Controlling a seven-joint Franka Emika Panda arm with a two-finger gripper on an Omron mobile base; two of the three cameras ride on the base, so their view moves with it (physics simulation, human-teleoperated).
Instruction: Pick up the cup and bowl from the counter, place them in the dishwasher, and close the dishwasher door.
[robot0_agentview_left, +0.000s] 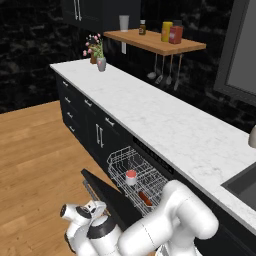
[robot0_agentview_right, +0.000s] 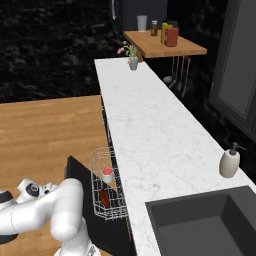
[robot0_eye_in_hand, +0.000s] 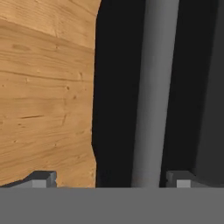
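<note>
Left base view: the cup (robot0_agentview_left: 131, 176) and reddish-brown bowl (robot0_agentview_left: 145, 198) sit in the white wire rack (robot0_agentview_left: 120, 159). Right base view: marble counter (robot0_agentview_right: 150, 130). Hand view: the gripper (robot0_eye_in_hand: 114, 180) is wide open, empty, astride the grey bar handle (robot0_eye_in_hand: 154, 92).

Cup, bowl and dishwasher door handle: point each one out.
cup (robot0_agentview_left: 131, 176), left base view, its red-pink top.
bowl (robot0_agentview_left: 144, 198), left base view, its reddish-brown side, lying in the rack.
dishwasher door handle (robot0_eye_in_hand: 153, 100), hand view, middle of the grey bar.
</note>
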